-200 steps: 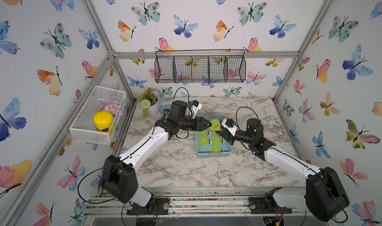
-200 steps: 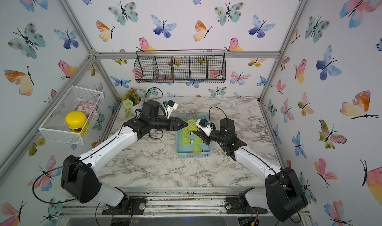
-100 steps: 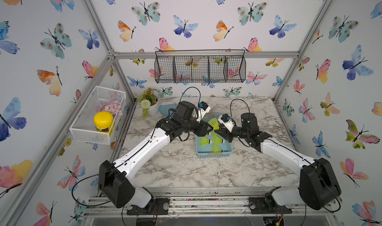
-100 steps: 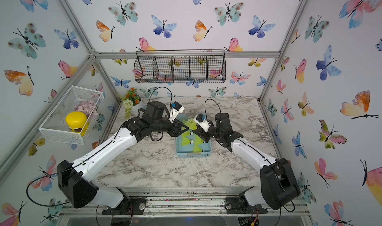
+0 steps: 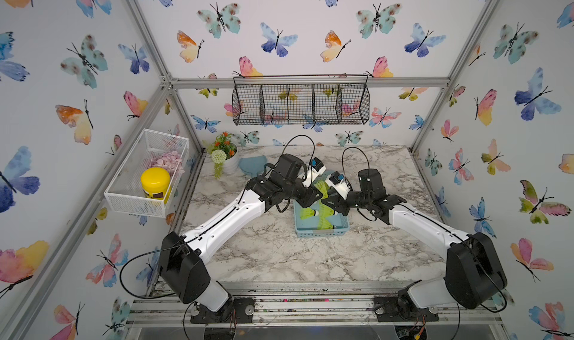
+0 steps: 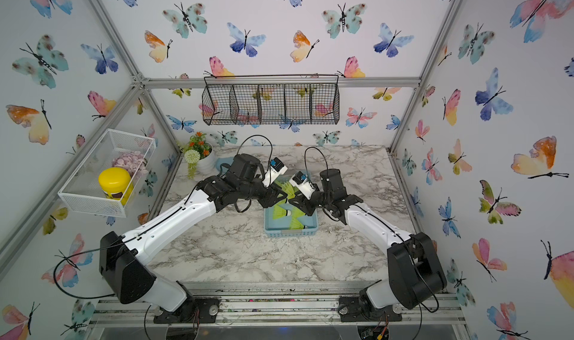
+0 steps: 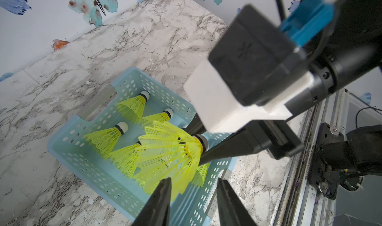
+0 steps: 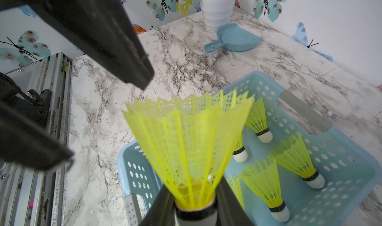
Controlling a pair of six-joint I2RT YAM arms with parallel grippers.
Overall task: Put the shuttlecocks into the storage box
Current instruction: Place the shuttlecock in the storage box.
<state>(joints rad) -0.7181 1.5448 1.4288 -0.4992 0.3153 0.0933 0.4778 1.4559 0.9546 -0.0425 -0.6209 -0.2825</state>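
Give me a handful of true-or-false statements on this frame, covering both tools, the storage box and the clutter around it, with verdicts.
1. The right tool grips the held shuttlecock by its base, over the storage box. True.
2. The left tool is clamped on a shuttlecock. False: its jaws stand apart, holding nothing.
3. The storage box is empty. False: several loose shuttlecocks lie inside.
4. A blue dustpan lies on the table beside the white flower pot. True.
5. The yellow-lidded jar stands on the table. False: it sits in the white wire basket.
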